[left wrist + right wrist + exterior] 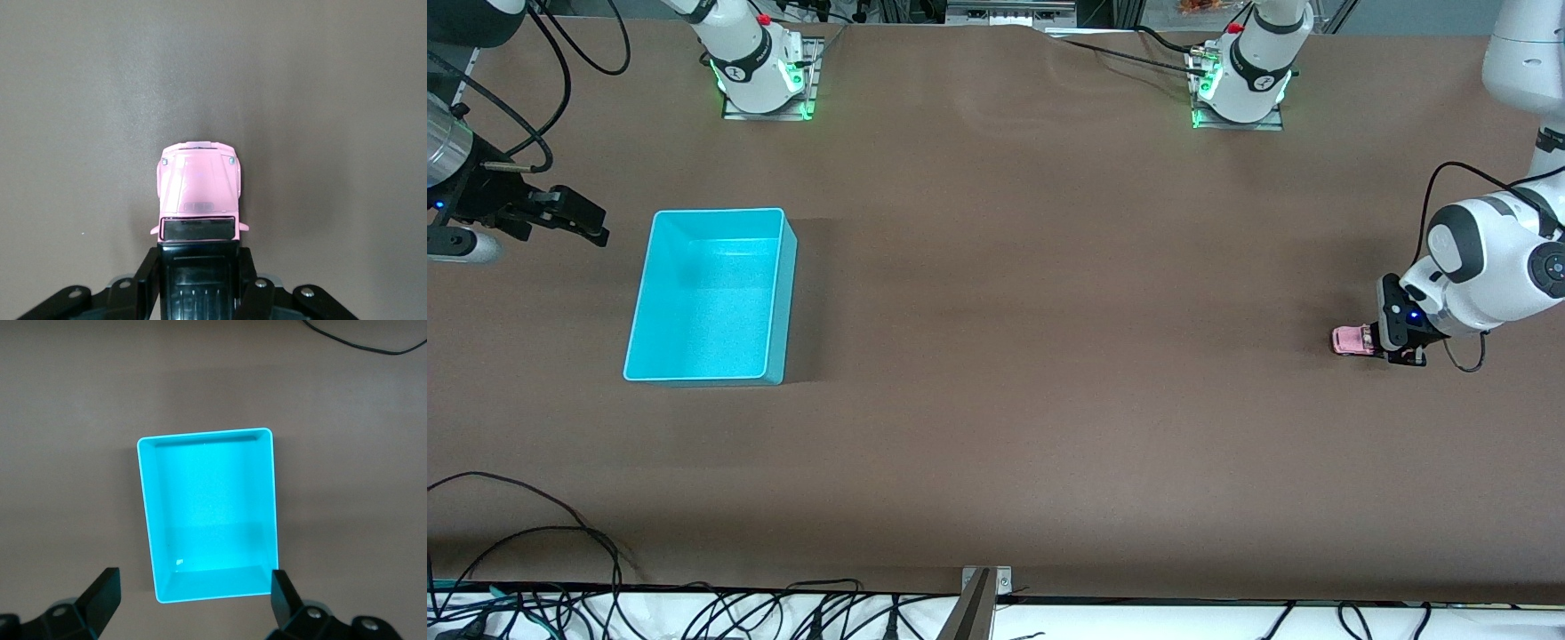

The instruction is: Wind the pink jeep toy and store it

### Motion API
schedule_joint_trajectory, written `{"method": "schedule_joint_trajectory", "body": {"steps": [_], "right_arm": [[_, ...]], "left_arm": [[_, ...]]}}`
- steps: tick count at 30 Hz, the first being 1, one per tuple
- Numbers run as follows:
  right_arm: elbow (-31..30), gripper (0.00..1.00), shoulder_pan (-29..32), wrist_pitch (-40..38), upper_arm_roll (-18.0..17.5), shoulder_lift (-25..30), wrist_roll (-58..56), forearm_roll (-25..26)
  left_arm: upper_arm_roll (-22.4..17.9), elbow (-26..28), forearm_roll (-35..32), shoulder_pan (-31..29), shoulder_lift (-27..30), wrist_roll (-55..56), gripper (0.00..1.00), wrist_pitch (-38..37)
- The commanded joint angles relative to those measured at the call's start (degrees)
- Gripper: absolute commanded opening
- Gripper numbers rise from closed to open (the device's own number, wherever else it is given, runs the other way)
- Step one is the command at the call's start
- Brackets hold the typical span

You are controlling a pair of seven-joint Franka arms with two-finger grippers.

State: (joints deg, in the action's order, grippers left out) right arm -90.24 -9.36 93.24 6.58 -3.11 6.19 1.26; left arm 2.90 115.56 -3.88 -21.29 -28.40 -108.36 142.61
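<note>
The pink jeep toy (1350, 340) is at table level near the left arm's end of the table. In the left wrist view its pink hood (199, 190) sticks out past the fingers and its black roof lies between them. My left gripper (1392, 343) is shut on the jeep's rear sides (200, 260). The turquoise bin (787, 302) stands empty toward the right arm's end. My right gripper (585, 222) is open and empty, held in the air beside the bin; its wrist view looks down on the bin (140, 507) between its spread fingers (103, 590).
Brown cloth covers the table. Both arm bases (760, 80) stand along the edge farthest from the front camera. Cables (560, 533) trail over the edge nearest the camera. A wide bare stretch of table lies between the jeep and the bin.
</note>
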Motion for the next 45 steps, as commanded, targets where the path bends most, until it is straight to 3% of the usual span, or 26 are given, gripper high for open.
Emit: {"method": "schedule_joint_trajectory", "body": {"steps": [1, 13, 14, 15, 17, 18, 27, 45], "right_arm": [[0.8, 1.0, -0.1, -1.0, -0.1, 0.3, 0.0, 0.3], [0.8, 1.0, -0.1, -1.0, -0.1, 0.2, 0.0, 0.3], [0.8, 1.0, -0.1, -1.0, -0.1, 0.3, 0.0, 0.3], [0.8, 1.0, -0.1, -1.0, -0.1, 0.3, 0.0, 0.3], [0.8, 1.0, -0.1, -1.0, -0.1, 0.3, 0.0, 0.3], [0.8, 1.0, -0.1, -1.0, -0.1, 0.3, 0.0, 0.3], [0.8, 1.0, -0.1, -1.0, -0.1, 0.3, 0.0, 0.3], [0.8, 1.0, -0.1, -1.0, -0.1, 0.3, 0.0, 0.3]], "left_arm": [[0.4, -3.3, -1.0, -1.0, -5.3, 0.1, 0.1, 1.7], [0.4, -3.7, -0.8, -1.6, -5.3, 1.7, 0.12, 1.7], [0.4, -3.7, -0.9, -1.6, -5.3, 1.7, 0.18, 1.7], [0.4, -3.8, -1.2, -1.6, -5.1, 1.1, 0.5, 1.7], [0.4, -3.8, -1.2, -1.6, -5.1, 0.8, 0.87, 1.7], [0.4, -3.9, -1.2, -1.6, -5.1, 0.4, 1.0, 1.7], [0.4, -6.2, -1.2, -1.6, -4.6, -1.5, 1.0, 0.5], [0.4, -14.6, -0.6, -1.6, -0.8, 4.4, 1.0, -19.5]]}}
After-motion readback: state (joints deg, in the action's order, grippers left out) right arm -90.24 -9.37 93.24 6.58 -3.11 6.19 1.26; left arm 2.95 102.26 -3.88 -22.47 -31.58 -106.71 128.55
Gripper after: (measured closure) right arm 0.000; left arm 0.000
